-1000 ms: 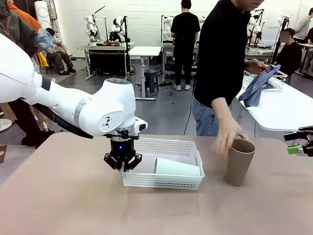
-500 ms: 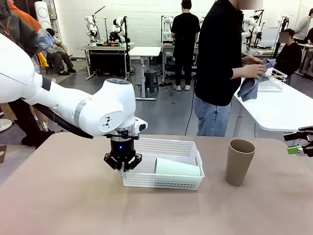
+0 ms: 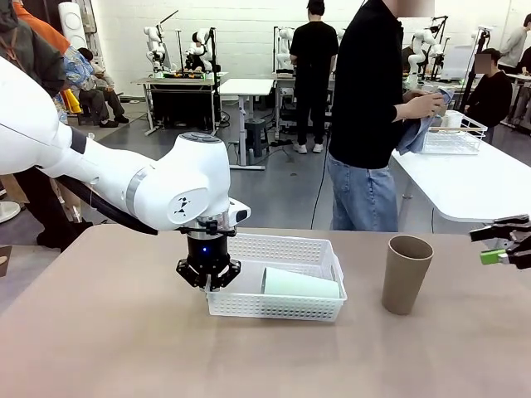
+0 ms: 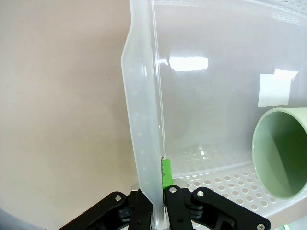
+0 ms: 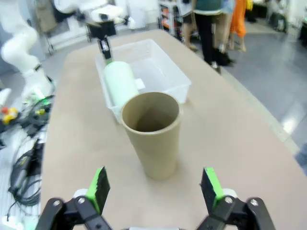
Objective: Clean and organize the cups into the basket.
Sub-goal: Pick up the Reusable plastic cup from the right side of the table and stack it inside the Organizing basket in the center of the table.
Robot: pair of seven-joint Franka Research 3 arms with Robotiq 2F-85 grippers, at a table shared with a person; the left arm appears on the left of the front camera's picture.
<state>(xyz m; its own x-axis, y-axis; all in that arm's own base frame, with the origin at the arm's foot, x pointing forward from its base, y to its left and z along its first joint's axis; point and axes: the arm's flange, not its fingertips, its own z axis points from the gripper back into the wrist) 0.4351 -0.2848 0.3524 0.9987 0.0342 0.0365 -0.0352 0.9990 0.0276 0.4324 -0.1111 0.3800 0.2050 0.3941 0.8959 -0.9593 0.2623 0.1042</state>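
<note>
The right gripper is spread wide, its green pads standing apart with nothing between them. Straight ahead of it, just beyond the fingertips, the tan brown cup stands upright on the worktop, mouth up. Farther ahead, behind that cup, sits the basket with the mint green cup lying on its side inside. The left gripper reaches down at the basket's far end
</note>
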